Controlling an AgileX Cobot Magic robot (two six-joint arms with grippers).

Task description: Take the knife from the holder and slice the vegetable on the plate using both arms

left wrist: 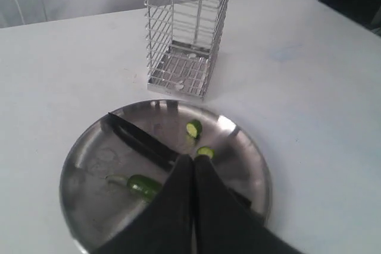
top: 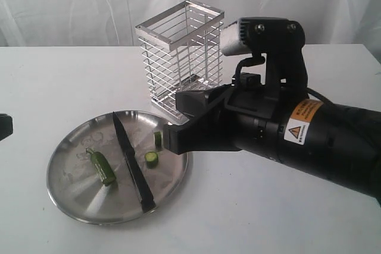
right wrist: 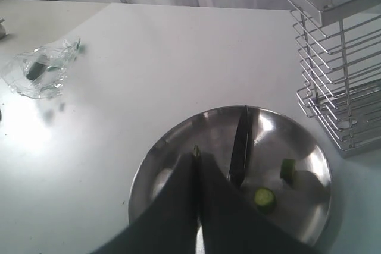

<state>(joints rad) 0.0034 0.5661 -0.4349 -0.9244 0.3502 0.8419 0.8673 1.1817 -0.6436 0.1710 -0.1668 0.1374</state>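
Observation:
The black knife (top: pixel 130 162) lies loose across the steel plate (top: pixel 71 197), its point toward the wire holder (top: pixel 181 57). The dark green vegetable (top: pixel 105 168) rests on the plate left of the blade, and two cut slices (top: pixel 152 159) lie to the blade's right. My right gripper (top: pixel 169 139) hangs over the plate's right rim, shut and empty. In the right wrist view its shut tips (right wrist: pixel 196 156) sit beside the knife (right wrist: pixel 241 147). My left gripper (left wrist: pixel 193 159) is almost shut, above the plate (left wrist: pixel 250 147) near the knife (left wrist: pixel 140 141) and vegetable (left wrist: pixel 143 185).
The empty holder (left wrist: pixel 184 34) stands upright just behind the plate on the white table. A crumpled clear plastic bag (right wrist: pixel 38 72) lies on the table away from the plate. A white curtain hangs behind the table.

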